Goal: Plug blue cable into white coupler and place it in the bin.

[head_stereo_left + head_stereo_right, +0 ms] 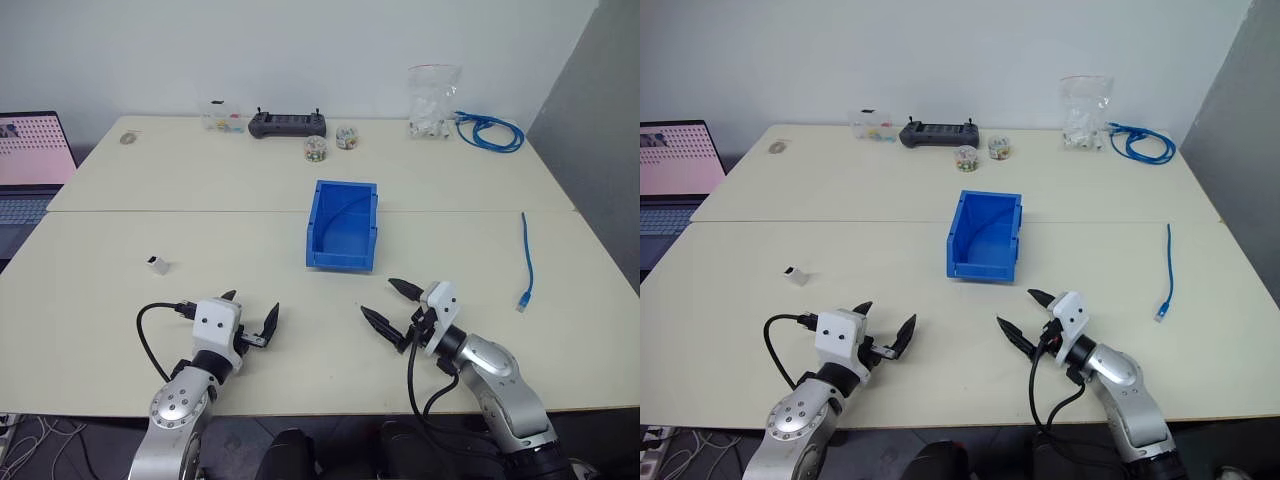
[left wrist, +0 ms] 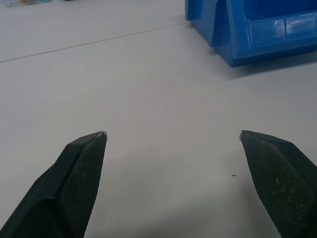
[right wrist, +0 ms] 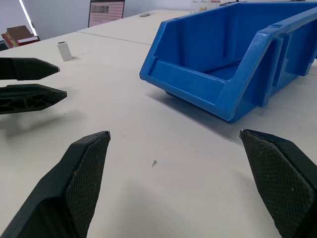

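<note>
The blue bin [image 1: 340, 262] stands open-topped at the table's middle, and its blue wall [image 3: 198, 84] also shows in the right wrist view. The thin blue cable [image 1: 526, 262] lies straight on the table at the right, far from the left arm. The tiny white coupler [image 1: 157, 264] stands at the left, also seen as the small white block [image 3: 64, 50]. My left gripper [image 1: 252, 308] hovers open near the front edge, between coupler and bin, holding nothing. My right gripper [image 1: 380, 298] is open just in front of the bin, angled leftward, with nothing between its fingers.
At the table's back are a coiled bundle of blue cable [image 1: 490, 132], a clear bag of white parts [image 1: 433, 100], a black controller [image 1: 287, 124], two small jars [image 1: 316, 149] and a small box of parts [image 1: 222, 117]. A laptop [image 1: 30, 165] sits at far left.
</note>
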{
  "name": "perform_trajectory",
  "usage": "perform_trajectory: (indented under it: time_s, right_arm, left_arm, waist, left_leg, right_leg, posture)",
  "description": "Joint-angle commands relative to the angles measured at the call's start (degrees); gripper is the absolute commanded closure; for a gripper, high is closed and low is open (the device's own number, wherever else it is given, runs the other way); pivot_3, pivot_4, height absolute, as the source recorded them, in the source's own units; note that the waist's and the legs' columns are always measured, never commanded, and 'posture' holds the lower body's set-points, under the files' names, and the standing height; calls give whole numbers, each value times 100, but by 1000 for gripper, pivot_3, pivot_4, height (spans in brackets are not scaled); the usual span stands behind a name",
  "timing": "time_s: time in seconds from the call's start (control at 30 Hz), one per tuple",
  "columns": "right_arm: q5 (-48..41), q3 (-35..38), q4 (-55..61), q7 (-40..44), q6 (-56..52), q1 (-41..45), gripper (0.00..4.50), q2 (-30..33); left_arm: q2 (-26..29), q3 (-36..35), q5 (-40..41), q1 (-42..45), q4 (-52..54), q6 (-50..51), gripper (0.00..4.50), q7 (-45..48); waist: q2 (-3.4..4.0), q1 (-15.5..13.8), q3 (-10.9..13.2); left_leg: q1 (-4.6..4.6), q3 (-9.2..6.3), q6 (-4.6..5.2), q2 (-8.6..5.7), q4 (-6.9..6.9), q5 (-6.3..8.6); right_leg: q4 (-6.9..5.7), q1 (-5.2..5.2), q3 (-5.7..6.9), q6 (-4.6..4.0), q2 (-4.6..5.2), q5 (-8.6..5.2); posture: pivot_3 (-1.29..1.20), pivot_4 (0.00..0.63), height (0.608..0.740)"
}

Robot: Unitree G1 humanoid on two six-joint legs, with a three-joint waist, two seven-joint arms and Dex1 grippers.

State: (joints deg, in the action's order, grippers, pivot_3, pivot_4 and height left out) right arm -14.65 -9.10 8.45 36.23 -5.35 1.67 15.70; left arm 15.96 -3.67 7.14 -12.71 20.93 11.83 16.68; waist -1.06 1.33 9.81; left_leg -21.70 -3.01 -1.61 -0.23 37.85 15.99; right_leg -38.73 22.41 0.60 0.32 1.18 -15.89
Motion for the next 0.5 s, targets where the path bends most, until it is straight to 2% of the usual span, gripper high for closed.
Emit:
perform_trajectory:
  time_s: [0.03,0.23,0.5]
  right_arm:
    - [-36,70,52,64,145,50,56,14]
    - [-17,52,48,54,159,39,56,5]
    - [6,11,1,55,198,78,56,-30]
  left_arm:
    - [-27,-7,-30,34,28,-263,0,-8]
    - [-4,34,-112,2,10,-122,0,-11]
    - [52,-63,105,-24,-69,-439,0,273]
  waist:
    - [0,0,0]
    - [0,0,0]
    - [0,0,0]
  left_leg:
    - [0,0,0,0,0,0]
    - [0,0,0,0,0,0]
    - [0,0,0,0,0,0]
  right_leg:
    - [0,0,0,0,0,0]
    - [0,0,0,0,0,0]
    - [1,0,1,0,0,0]
  posture:
    - [0,150,740]
    - [0,150,740]
    - [0,150,740]
